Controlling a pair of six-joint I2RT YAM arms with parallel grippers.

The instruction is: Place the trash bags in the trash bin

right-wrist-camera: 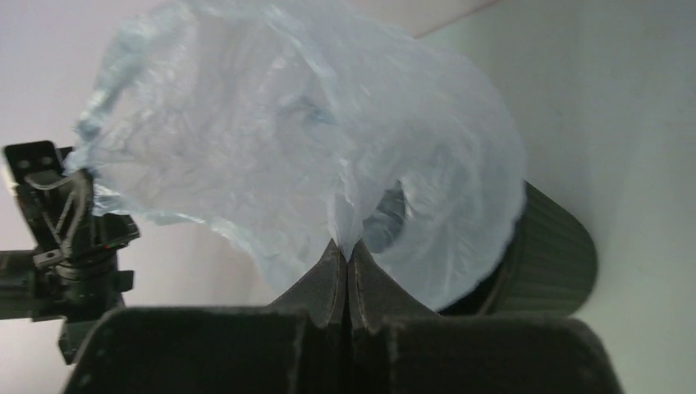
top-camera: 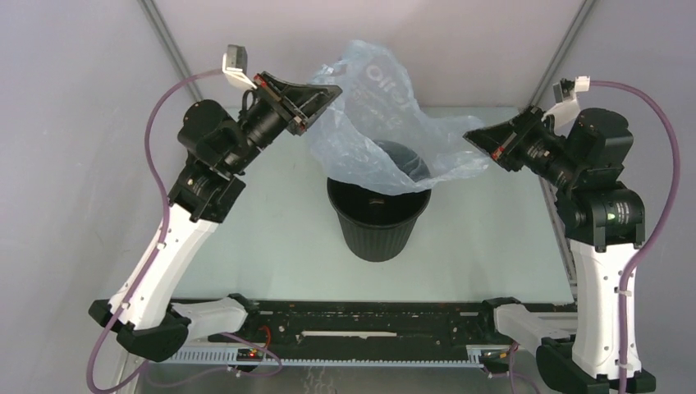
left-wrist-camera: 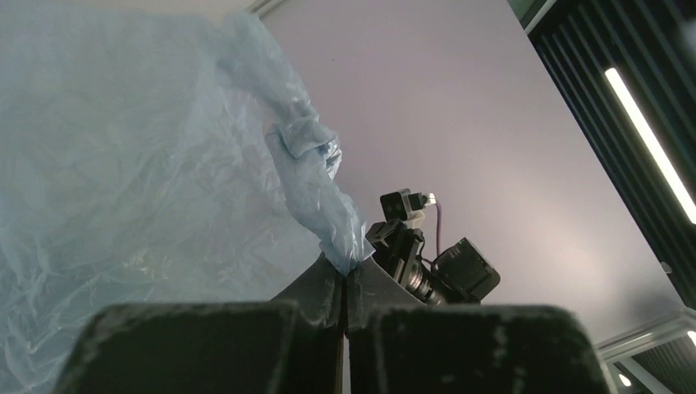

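Note:
A thin pale blue trash bag (top-camera: pixel 373 115) with printed lettering hangs spread above the black ribbed trash bin (top-camera: pixel 378 220) in the middle of the table. Its lower edge dips into the bin's mouth. My left gripper (top-camera: pixel 332 90) is shut on the bag's left top edge, with film pinched at the tips (left-wrist-camera: pixel 349 267). My right gripper (top-camera: pixel 469 136) is shut on the bag's right edge, film caught between its tips (right-wrist-camera: pixel 346 250). In the right wrist view the bag (right-wrist-camera: pixel 312 148) billows over the bin (right-wrist-camera: pixel 550 254). The bag (left-wrist-camera: pixel 123 205) fills the left of the left wrist view.
Grey walls close in the table (top-camera: pixel 492 246) at the back and sides. A black rail with cable tray (top-camera: pixel 361 320) runs along the near edge between the arm bases. The right arm (left-wrist-camera: pixel 443 267) shows beyond the left gripper's tips.

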